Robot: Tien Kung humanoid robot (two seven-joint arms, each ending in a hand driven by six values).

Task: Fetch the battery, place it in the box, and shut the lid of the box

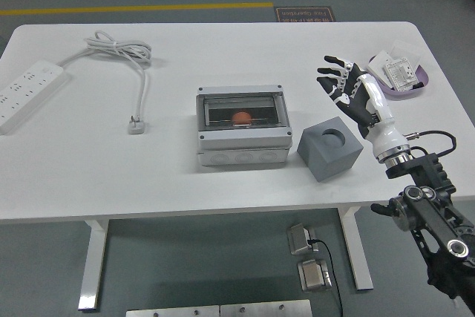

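Head view: orange battery [240,118] inside box [242,136]; orientation unclear.

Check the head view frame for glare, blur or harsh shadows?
Head view: lighting even and soft, only faint shadows beside the gray box and the cube. The box's clear lid shows mild reflection, yet the orange object inside stays visible. The right robot hand, fingers spread, is sharp, no motion blur. White table is bright, not blown out.

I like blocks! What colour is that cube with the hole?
The cube is grey, seen in the head view.
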